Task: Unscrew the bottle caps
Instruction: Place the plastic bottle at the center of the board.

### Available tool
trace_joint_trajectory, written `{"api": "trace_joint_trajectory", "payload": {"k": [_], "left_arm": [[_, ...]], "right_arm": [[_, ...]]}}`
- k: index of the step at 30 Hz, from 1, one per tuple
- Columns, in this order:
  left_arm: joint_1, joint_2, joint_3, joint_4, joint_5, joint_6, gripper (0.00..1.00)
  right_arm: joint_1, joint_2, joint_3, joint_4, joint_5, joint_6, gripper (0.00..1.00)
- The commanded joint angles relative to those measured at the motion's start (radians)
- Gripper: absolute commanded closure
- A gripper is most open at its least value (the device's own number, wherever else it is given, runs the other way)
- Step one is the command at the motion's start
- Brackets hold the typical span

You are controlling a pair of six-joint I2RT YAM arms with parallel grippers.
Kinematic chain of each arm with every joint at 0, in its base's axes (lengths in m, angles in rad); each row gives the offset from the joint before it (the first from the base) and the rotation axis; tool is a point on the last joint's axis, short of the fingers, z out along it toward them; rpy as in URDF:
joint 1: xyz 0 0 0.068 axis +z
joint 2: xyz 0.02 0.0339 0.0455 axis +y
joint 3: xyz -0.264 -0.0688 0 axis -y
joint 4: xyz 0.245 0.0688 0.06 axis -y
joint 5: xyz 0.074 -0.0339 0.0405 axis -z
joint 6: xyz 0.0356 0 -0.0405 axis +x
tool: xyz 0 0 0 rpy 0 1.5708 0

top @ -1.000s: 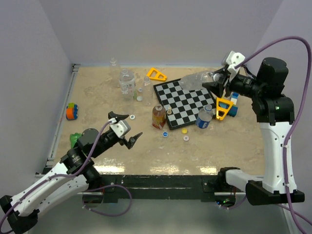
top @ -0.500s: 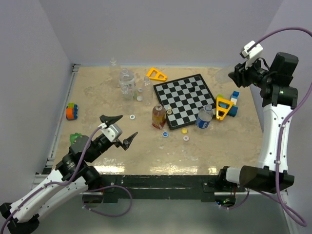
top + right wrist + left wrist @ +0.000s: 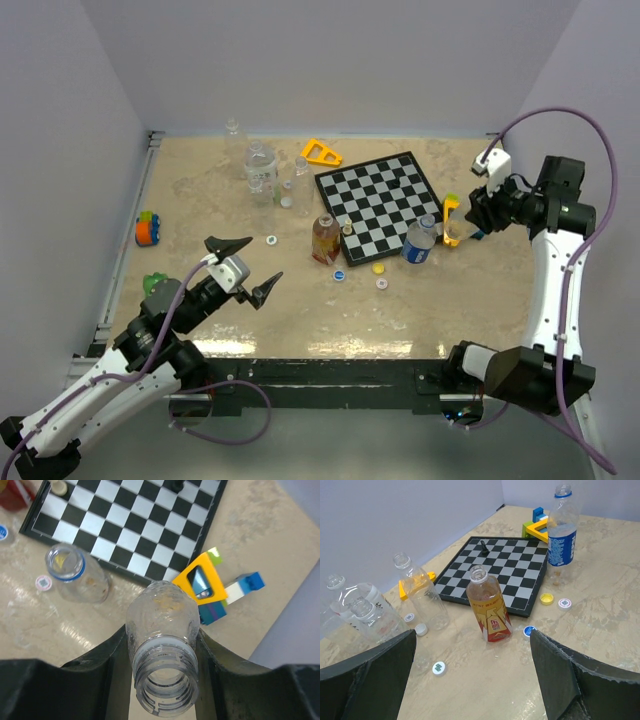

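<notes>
At near left, left fingers [image 3: 372, 677]: spread wide, empty, over the surface [image 3: 200, 200].
Amber bottle [image 3: 489, 611]: upright, uncapped, just beside the chessboard [image 3: 510, 570]; red-orange label, its writing unreadable.
Caps: blue cap [image 3: 529, 630], yellow cap [image 3: 547, 598] and white cap [image 3: 564, 603] lie loose on the surface, off the bottles.
Blue-label bottle [image 3: 562, 535]: upright, mouth open; label text too small to read.
Right fingers [image 3: 97, 677]: clamped on a clear label-less bottle [image 3: 162, 630], open mouth nearest the wrist camera, long axis running away from it; the top view barely shows it.
</notes>
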Motion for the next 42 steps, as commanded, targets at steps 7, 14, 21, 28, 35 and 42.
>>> {"api": "trace_joint_trajectory", "payload": {"k": [7, 14, 21, 28, 35, 42], "left_arm": [[0.006, -0.003, -0.009, 0.04, 0.014, -0.018, 0.0], [0.006, 0.001, -0.009, 0.039, 0.014, -0.017, 0.0], [0.007, 0.003, -0.011, 0.04, 0.012, -0.017, 0.0], [0.007, 0.006, -0.014, 0.043, 0.012, -0.018, 0.0], [0.007, 0.011, -0.016, 0.043, 0.012, -0.017, 0.0], [0.007, 0.011, -0.014, 0.045, 0.011, -0.018, 0.0]], "right_arm": [[-0.002, -0.007, -0.184, -0.039, -0.012, -0.114, 0.75], [0.0, 0.036, -0.195, -0.013, -0.016, -0.109, 0.74], [0.0, 0.076, -0.217, 0.054, -0.026, -0.085, 0.73], [0.001, 0.099, -0.262, 0.123, -0.029, -0.075, 0.71], [0.009, 0.117, -0.279, 0.14, -0.021, -0.086, 0.68], [0.02, 0.132, -0.296, 0.163, -0.003, -0.082, 0.62]]}}
